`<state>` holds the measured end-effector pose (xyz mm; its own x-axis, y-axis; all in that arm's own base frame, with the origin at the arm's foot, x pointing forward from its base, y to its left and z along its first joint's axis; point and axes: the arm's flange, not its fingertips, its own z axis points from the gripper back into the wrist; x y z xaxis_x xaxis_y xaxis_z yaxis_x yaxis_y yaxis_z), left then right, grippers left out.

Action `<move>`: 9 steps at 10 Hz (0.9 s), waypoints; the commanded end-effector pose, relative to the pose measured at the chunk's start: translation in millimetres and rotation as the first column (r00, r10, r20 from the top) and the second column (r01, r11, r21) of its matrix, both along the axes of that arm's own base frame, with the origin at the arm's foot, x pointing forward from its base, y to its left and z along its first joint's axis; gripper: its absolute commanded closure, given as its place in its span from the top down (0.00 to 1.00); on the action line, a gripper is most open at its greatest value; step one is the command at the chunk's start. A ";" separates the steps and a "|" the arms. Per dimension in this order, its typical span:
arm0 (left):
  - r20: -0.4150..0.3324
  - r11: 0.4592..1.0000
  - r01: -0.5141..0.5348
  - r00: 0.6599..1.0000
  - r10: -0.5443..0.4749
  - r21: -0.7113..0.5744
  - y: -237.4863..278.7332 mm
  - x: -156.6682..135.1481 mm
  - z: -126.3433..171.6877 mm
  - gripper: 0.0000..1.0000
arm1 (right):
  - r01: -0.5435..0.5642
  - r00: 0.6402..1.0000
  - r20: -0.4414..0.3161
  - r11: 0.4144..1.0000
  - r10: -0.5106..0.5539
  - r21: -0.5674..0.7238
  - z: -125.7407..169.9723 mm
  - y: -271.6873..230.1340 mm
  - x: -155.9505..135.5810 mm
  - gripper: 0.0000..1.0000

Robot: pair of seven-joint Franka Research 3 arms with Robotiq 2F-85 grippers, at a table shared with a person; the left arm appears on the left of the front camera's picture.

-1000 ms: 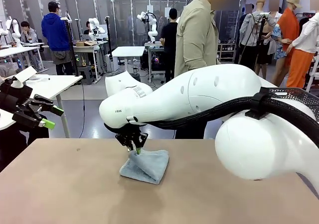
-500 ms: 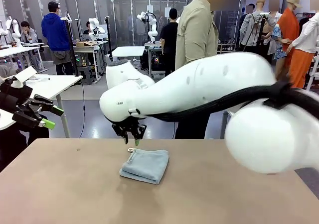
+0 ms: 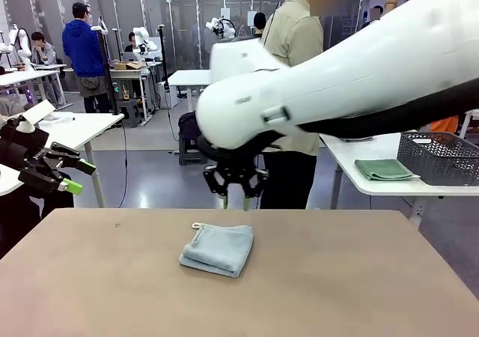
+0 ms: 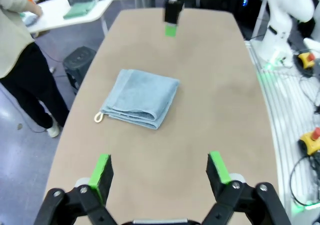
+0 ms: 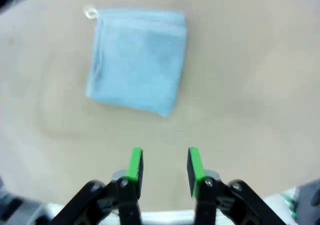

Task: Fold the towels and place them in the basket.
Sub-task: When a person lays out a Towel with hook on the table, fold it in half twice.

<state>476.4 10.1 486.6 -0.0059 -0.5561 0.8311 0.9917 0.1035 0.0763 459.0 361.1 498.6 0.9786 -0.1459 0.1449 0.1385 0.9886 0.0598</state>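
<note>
Dusty blue-grey terry hand towel (image 3: 218,249) folded into a compact square, flat on the tan table (image 3: 359,292) about mid-width. White corner loop (image 3: 197,226) at its far-left corner. Fold looks done; basket step not yet done.

Off table's left end, left gripper (image 3: 78,176) parked above the surface, jaws wide, nothing between the green pads (image 4: 101,171). Likely out of the way, leaving the middle free.

Over the towel's near edge, right gripper (image 3: 236,202) hanging above the table, fingers pointing down, jaws at a narrow gap, empty. No contact. Probably lifting away from the towel.

Farther back, person (image 3: 296,45) standing at the far side. Far right, white side table (image 3: 352,157) with green folded towel (image 3: 384,170) just beside dark grey plastic mesh basket (image 3: 438,157). Well apart from the blue towel, so a long carry to the right.
</note>
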 end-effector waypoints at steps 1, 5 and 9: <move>0.011 1.000 0.007 1.000 -0.007 -0.001 0.3 -0.1 0.5 0.95 | -0.029 1.000 0.010 0.996 0.029 0.088 -3.3 -36.1 -26.6 0.47; 0.011 1.000 0.007 1.000 -0.007 -0.001 0.3 -0.1 0.5 0.95 | -0.003 1.000 0.004 0.997 0.003 0.074 7.7 -42.9 -30.8 0.47; 0.011 1.000 0.007 1.000 -0.007 -0.001 0.3 -0.1 0.5 0.95 | -0.003 1.000 0.004 0.997 0.003 0.074 7.7 -42.9 -30.8 0.47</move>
<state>476.4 10.1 486.7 -0.0060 -0.5561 0.8311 0.9917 0.1036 0.0764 426.5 317.8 504.7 0.9786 -0.1495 0.1415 0.1302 0.9819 0.1375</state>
